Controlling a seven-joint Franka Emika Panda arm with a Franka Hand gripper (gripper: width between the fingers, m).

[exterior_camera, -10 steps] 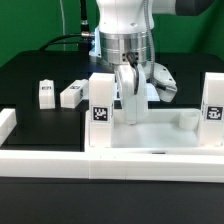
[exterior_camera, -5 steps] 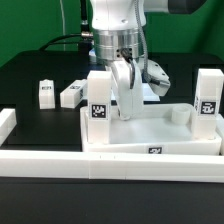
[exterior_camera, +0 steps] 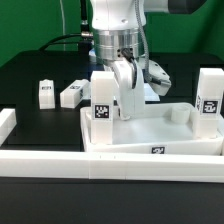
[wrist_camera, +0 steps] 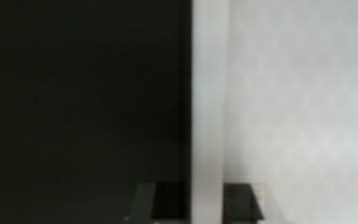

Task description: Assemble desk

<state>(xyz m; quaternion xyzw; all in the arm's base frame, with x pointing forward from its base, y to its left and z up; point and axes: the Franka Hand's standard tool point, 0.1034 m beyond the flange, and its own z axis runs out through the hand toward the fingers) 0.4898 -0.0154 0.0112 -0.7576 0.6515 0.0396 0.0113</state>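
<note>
Desk top nudged round, two legs already in.
Just behind the border rail (exterior_camera: 50, 160), the desk top (exterior_camera: 150, 128) has turned a little since a second ago and now sits almost still. It looks like it is being lined up for the next leg. Two standing legs (exterior_camera: 100, 100) (exterior_camera: 209, 98) rise from its corners. The gripper (exterior_camera: 125, 110) has its jaws nearly together and seems to pinch the tray's wall. Two loose legs (exterior_camera: 45, 93) (exterior_camera: 72, 94) lie farther back on the black table (exterior_camera: 30, 70).
</note>
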